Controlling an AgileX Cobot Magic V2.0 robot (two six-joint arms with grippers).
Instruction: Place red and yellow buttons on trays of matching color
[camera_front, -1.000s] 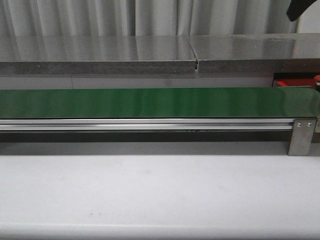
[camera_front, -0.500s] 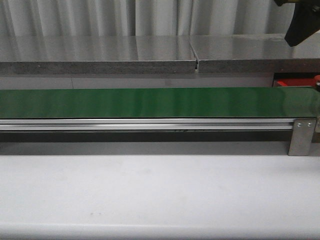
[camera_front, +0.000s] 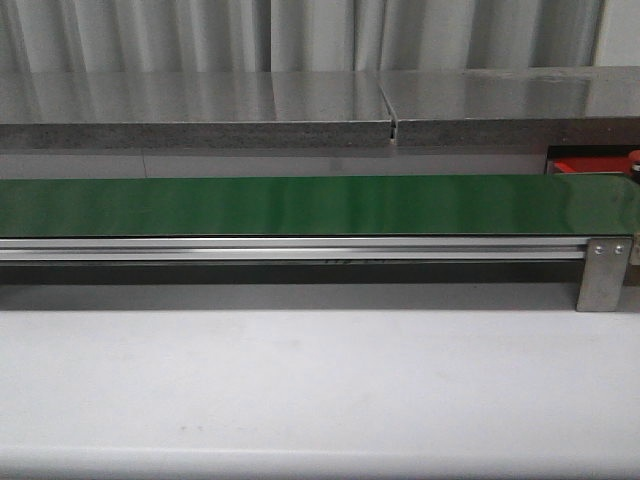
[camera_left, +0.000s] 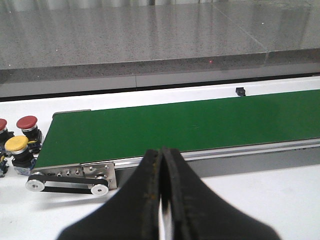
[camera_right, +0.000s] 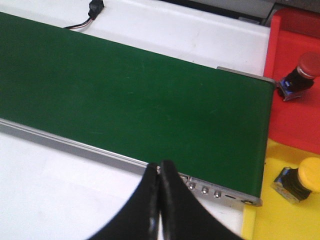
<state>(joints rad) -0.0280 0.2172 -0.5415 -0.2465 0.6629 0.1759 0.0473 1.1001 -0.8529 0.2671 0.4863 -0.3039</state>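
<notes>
The buttons are those chunky push-button switches: a round mushroom cap on a dark body with a bit of blue and metal showing. At the left end of the green conveyor belt (camera_left: 185, 122) there's a little cluster sitting on the white tabletop (camera_left: 280, 195): a red button (camera_left: 28, 127) farther back, a yellow button (camera_left: 18, 150) just in front of it and touching or nearly so, plus another red cap (camera_left: 2, 125) cut off by the frame edge. Over at the right end of the belt, the red tray (camera_right: 295, 75) has one red-capped button (camera_right: 298, 77) standing upright in it, and the yellow tray (camera_right: 280, 215) right next to it on the near side holds one yellow-capped button (camera_right: 301, 181), also standing upright. Both trays butt up against the end of the belt, and nothing is riding on the belt itself. The left fingers (camera_left: 161, 165) are pressed together with nothing between them, hanging over the near edge of the belt. The right fingers (camera_right: 159, 182) are pinched together the same way, empty, over the near rail close to the trays. In the front view only a sliver of the red tray (camera_front: 590, 163) peeks out at the far right.
</notes>
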